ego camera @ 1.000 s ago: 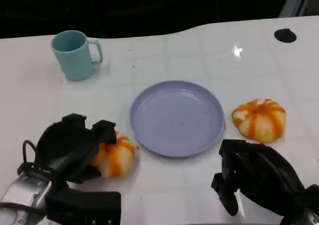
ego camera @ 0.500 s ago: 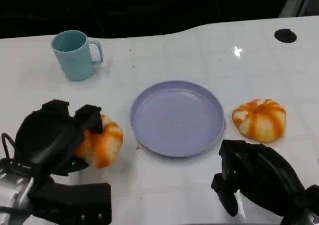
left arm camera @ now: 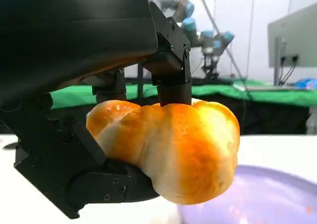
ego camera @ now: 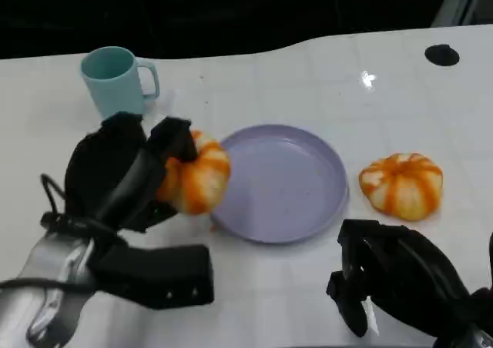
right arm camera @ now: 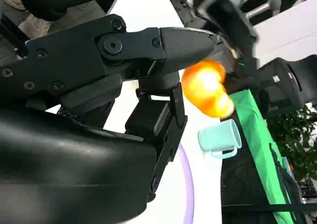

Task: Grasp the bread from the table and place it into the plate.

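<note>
My left hand grips an orange-and-white striped bread roll and holds it raised just over the left rim of the lavender plate. In the left wrist view the roll sits between the black fingers, with the plate below it. A second striped roll lies on the table to the right of the plate. My right hand hovers low at the front right, fingers curled in, holding nothing. In the right wrist view the held roll shows beyond my right hand.
A teal mug stands at the back left, just behind my left hand. A small black disc lies at the far right back. The white table's back edge curves along the top.
My left hand has lifted the roll off the table and carried it up and to the right, to the plate's left rim. The right hand has stayed put.
</note>
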You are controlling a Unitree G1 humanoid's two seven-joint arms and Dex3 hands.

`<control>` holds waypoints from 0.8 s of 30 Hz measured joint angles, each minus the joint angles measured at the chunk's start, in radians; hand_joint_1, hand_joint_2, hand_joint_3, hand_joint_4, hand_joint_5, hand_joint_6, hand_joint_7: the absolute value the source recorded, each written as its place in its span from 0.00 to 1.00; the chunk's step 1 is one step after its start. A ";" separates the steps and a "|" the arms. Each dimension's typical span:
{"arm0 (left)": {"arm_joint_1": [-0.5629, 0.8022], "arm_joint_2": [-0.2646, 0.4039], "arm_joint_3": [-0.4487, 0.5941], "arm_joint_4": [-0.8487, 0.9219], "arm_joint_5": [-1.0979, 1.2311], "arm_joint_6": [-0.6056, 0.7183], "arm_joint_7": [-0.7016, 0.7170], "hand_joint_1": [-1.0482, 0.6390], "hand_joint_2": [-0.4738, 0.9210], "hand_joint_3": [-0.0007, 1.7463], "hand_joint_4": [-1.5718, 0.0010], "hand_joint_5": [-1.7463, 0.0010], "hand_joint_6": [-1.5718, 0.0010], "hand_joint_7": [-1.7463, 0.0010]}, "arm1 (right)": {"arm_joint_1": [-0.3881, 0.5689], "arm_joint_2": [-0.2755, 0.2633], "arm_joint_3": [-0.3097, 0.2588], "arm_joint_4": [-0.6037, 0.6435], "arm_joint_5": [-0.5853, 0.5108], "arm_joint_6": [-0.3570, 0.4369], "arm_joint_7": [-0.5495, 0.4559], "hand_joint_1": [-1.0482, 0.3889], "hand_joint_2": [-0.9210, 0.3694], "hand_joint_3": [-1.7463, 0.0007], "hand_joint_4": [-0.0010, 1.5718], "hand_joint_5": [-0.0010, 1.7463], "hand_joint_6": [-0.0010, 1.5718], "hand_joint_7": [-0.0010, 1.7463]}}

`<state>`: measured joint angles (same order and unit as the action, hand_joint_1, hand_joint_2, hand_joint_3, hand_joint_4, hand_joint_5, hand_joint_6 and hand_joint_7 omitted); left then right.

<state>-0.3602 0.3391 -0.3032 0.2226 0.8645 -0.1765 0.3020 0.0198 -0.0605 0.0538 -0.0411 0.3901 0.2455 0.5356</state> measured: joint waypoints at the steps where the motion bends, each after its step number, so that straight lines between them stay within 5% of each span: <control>1: -0.020 -0.009 -0.003 0.017 -0.013 -0.013 0.001 0.53 0.61 0.74 0.41 0.00 0.54 0.00 | 0.001 0.000 0.000 0.000 0.000 0.000 0.000 0.08 0.00 0.79 0.82 0.93 0.70 0.90; 9: -0.151 -0.076 -0.062 0.211 -0.049 -0.111 0.021 0.53 0.57 0.73 0.43 0.00 0.55 0.00 | 0.007 -0.001 -0.002 -0.004 0.000 -0.001 0.008 0.09 0.00 0.79 0.81 0.93 0.70 0.90; 11: -0.179 -0.107 -0.068 0.276 -0.077 -0.132 0.021 0.52 0.59 0.74 0.41 0.00 0.50 0.12 | 0.011 -0.002 -0.002 -0.006 0.000 -0.001 0.009 0.09 0.00 0.79 0.81 0.93 0.70 0.90; 15: -0.234 -0.155 -0.090 0.410 -0.103 -0.174 0.035 0.51 0.60 0.76 0.40 0.00 0.52 0.02 | 0.018 -0.001 -0.001 -0.012 0.000 -0.001 0.011 0.09 0.00 0.79 0.82 0.93 0.70 0.90; 21: -0.314 -0.195 -0.139 0.564 -0.094 -0.211 0.090 0.49 0.64 0.75 0.39 0.00 0.52 0.00 | 0.026 -0.001 0.001 -0.022 0.000 -0.001 0.010 0.09 0.00 0.80 0.82 0.93 0.70 0.90; 23: -0.332 -0.197 -0.151 0.593 -0.094 -0.211 0.091 0.48 0.69 0.69 0.43 0.00 0.50 0.21 | 0.029 -0.001 0.001 -0.024 0.000 -0.001 0.010 0.09 0.00 0.79 0.82 0.93 0.70 0.90; 24: -0.341 -0.198 -0.155 0.604 -0.095 -0.211 0.090 0.47 0.73 0.58 0.50 0.06 0.53 0.38 | 0.031 -0.001 0.001 -0.024 0.000 -0.001 0.010 0.09 0.00 0.79 0.82 0.93 0.70 0.90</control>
<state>-0.7008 0.1408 -0.4580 0.8266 0.7697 -0.3871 0.3920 0.0504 -0.0612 0.0551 -0.0654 0.3901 0.2445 0.5453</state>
